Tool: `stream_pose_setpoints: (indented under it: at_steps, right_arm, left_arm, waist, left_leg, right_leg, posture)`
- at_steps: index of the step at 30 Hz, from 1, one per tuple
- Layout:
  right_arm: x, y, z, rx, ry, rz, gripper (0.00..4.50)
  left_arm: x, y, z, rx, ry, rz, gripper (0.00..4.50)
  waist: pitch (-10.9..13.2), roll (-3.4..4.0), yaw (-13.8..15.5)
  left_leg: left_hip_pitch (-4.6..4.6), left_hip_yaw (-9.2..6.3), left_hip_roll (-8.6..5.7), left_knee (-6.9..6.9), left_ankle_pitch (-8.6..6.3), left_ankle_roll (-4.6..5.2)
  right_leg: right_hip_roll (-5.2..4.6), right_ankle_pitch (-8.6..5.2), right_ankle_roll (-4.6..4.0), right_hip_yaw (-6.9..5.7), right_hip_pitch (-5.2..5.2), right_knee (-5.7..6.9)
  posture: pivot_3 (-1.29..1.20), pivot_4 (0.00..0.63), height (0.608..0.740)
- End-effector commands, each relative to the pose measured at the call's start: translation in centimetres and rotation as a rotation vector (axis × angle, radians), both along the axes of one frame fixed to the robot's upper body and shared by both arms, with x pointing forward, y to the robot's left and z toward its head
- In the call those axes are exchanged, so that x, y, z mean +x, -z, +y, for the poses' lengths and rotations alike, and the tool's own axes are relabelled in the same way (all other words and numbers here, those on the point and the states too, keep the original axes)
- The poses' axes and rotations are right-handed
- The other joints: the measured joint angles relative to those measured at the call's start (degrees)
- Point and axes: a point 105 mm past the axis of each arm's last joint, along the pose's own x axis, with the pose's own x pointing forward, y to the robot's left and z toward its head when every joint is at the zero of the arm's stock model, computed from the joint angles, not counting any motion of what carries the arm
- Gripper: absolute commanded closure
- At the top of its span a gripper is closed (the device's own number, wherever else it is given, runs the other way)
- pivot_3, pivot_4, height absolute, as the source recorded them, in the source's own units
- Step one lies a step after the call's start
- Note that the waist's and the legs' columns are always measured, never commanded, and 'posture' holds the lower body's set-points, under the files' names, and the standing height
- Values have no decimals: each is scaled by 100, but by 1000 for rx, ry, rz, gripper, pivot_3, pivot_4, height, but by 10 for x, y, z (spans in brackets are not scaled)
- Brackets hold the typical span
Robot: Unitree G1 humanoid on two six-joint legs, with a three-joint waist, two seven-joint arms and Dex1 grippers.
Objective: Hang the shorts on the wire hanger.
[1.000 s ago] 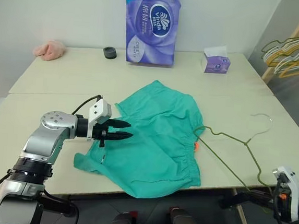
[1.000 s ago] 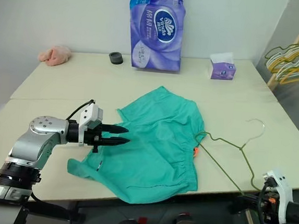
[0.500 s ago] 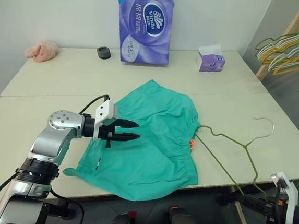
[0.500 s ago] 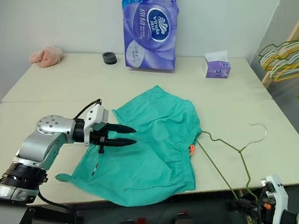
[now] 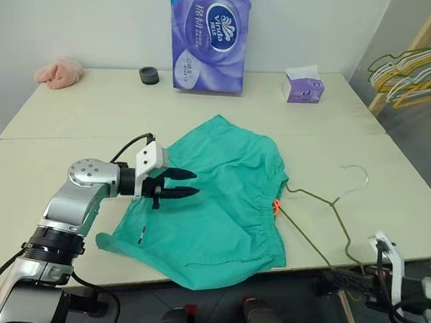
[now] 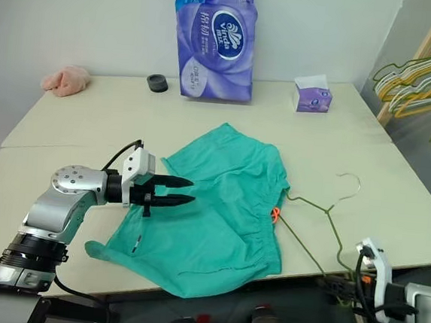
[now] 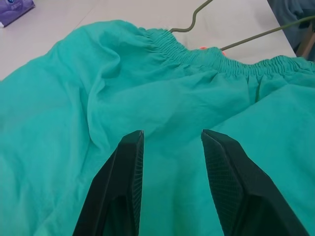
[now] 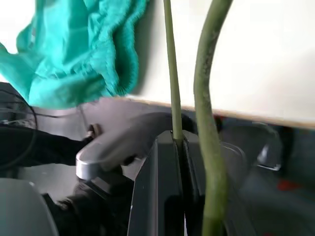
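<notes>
Since a second ago, the thin olive-bronze wire hanger (image 5: pixel 324 216) has slid leftward toward the teal-green fabric shorts (image 5: pixel 212 199) spread on the pale counter (image 5: pixel 68 118), dragged by the clenched right gripper (image 8: pixel 179 142); the released left gripper (image 5: pixel 185 193) hovers above them. Pushed wire could bunch the waistband.

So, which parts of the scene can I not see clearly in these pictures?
- Right gripper: the right wrist view shows it shut on the wire hanger, but in the eye views it sits below the table edge, too small to read.
- Hanger's near corner: hidden below that edge in the eye views.
- Underside of the shorts: hidden by the cloth itself.
- Whether the open left gripper touches the shorts: the left wrist view cannot settle it.
</notes>
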Motion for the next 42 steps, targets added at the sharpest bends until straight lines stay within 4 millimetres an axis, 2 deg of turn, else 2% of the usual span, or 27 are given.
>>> stream_pose_setpoints:
  at_steps: [1,7,13,17,21,24,30,32,34,39,42]
  right_arm:
    - [19,-3,9,50,16,-11,4500]
    - [59,-9,23,106,111,-67,4500]
    - [79,-38,33,89,119,-239,4500]
    - [87,-60,54,7,12,-420,4500]
    - [87,-60,72,-115,-124,-539,4500]
    - [90,-56,78,-205,-190,-617,4500]
    - [94,-53,85,-319,-305,-723,4500]
    - [95,-52,84,-364,-345,-751,4500]
    - [96,-50,83,-397,-375,-773,4500]
    - [96,-52,86,-451,-447,-832,4500]
    - [94,-52,87,-496,-505,-876,4500]
  left_arm:
    - [4,-13,1,-1,-8,-71,2581]
    - [5,-14,0,-4,-18,-83,2581]
    - [15,-21,8,-48,-129,-109,2581]
    - [27,-30,13,-112,-222,-105,2581]
    - [33,-40,16,-167,-252,-105,2581]
    - [33,-50,16,-208,-233,-97,1999]
    - [37,-83,21,-201,-209,-209,130]
    - [41,-94,25,-182,-210,-259,26]
    - [44,-97,26,-126,-191,-297,26]
    - [44,-85,22,42,-86,-338,26]
    - [47,-82,14,83,-36,-372,26]
  waist:
    - [1,1,-3]
    - [5,8,-7]
    - [8,14,10]
    - [9,16,-7]
    - [9,15,-10]
    - [9,15,-8]
    - [9,15,1]
    - [9,15,5]
    - [9,15,5]
    - [9,15,3]
    - [9,15,6]
  left_leg:
    - [-1,-1,0,-1,0,0]
    - [-2,-2,0,-2,0,0]
    - [-9,-7,-1,-1,0,0]
    - [-8,-7,-1,0,0,0]
    - [-9,-10,0,-1,0,0]
    - [-9,-8,-1,0,0,0]
    - [-10,-9,-2,2,0,0]
    - [-9,-9,-3,3,0,0]
    - [-9,-9,-3,3,0,-1]
    - [-8,-9,-3,1,0,-1]
    - [-9,-9,-3,5,1,-1]
  right_leg:
    - [0,0,0,-1,0,0]
    - [-2,3,-4,3,-3,2]
    - [-4,15,-19,2,-5,2]
    - [-4,12,-10,0,-6,2]
    - [-4,5,3,-7,-7,1]
    - [-4,6,4,-6,-7,0]
    - [-5,10,-3,-7,-8,1]
    - [-5,17,-14,-7,-8,1]
    - [-5,17,-15,-9,-8,1]
    - [-6,21,-21,-10,-9,1]
    - [-7,21,-22,-9,-10,1]
  posture:
    - [-246,134,740]
    - [-227,130,740]
    - [-215,125,740]
    - [-216,120,740]
    - [-215,115,740]
    - [-211,113,740]
    - [-201,110,740]
    - [-198,108,740]
    - [-198,107,740]
    - [-201,103,740]
    - [-209,102,740]
